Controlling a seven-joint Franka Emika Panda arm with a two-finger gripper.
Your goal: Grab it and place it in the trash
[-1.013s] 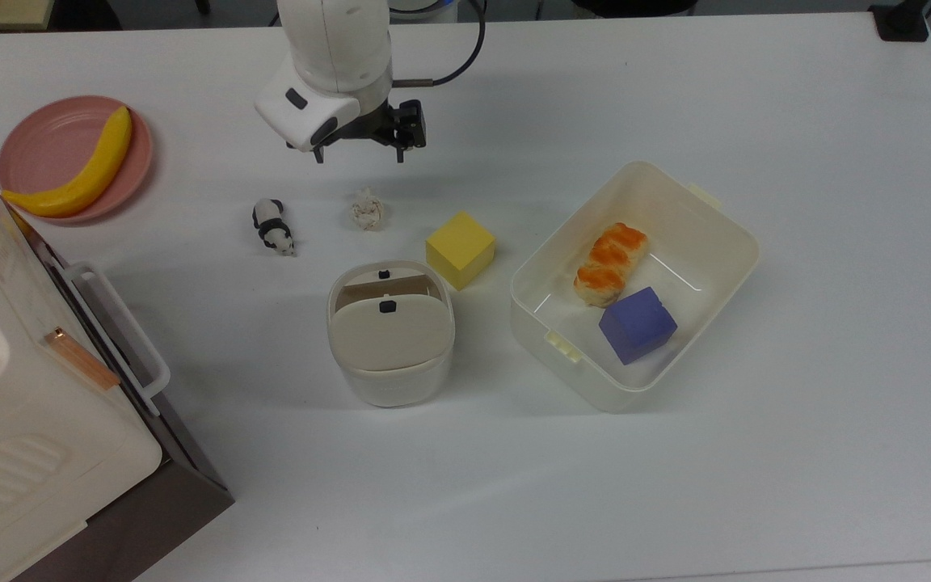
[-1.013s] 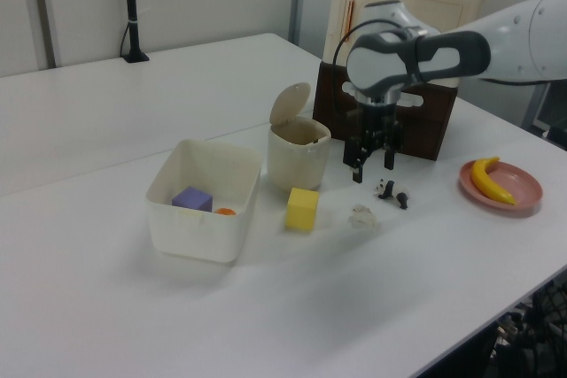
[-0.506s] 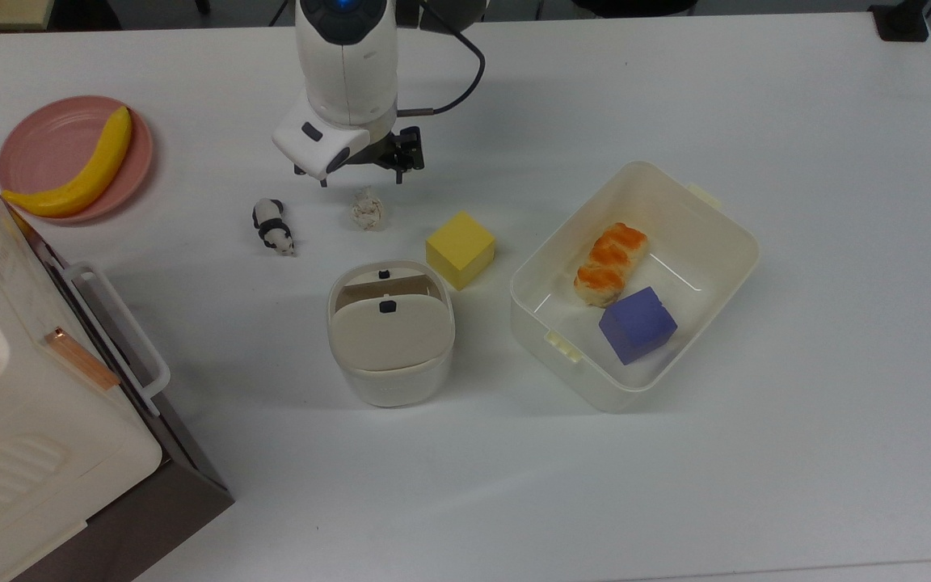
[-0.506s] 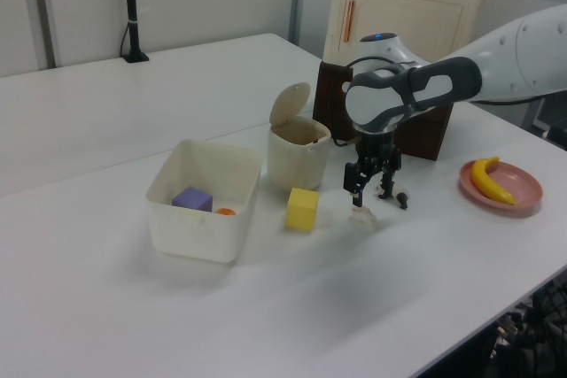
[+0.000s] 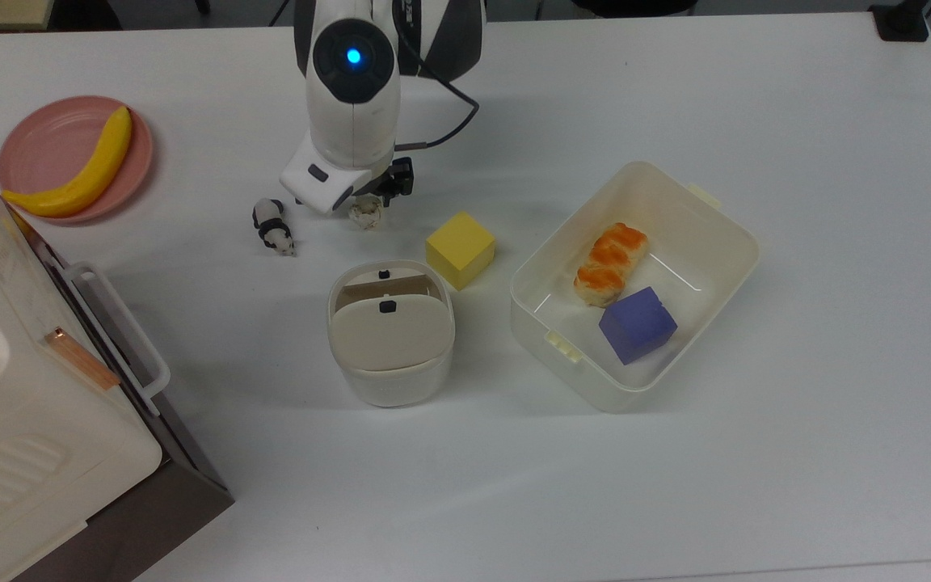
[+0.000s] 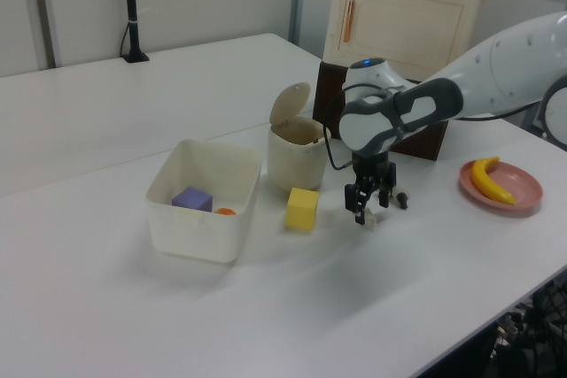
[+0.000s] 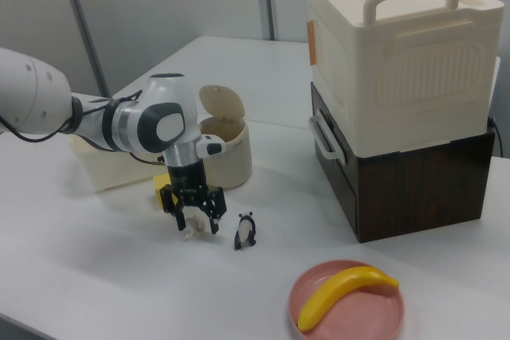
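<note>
Arm bent low over the desk [image 5: 676,97] — pincer [image 7: 191,221] pointing straight down.
Its fingers stand apart, straddling the paper ball [image 5: 366,215] beside the panda figurine [image 7: 245,231].

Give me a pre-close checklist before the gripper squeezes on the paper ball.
1. Gripper down at table level around the paper ball, one finger on each side in the right view: ok.
2. Fingers apart, not yet clamped: ok.
3. Ball centred between the fingers: cannot tell, the arm covers part of it in the top view.
4. Panda figurine apart from the fingers, on the top view's left: ok.
5. Yellow cube apart from the gripper, on the top view's right: ok.
6. Trash bin flap tilted, with a gap showing at its far edge: ok.
</note>
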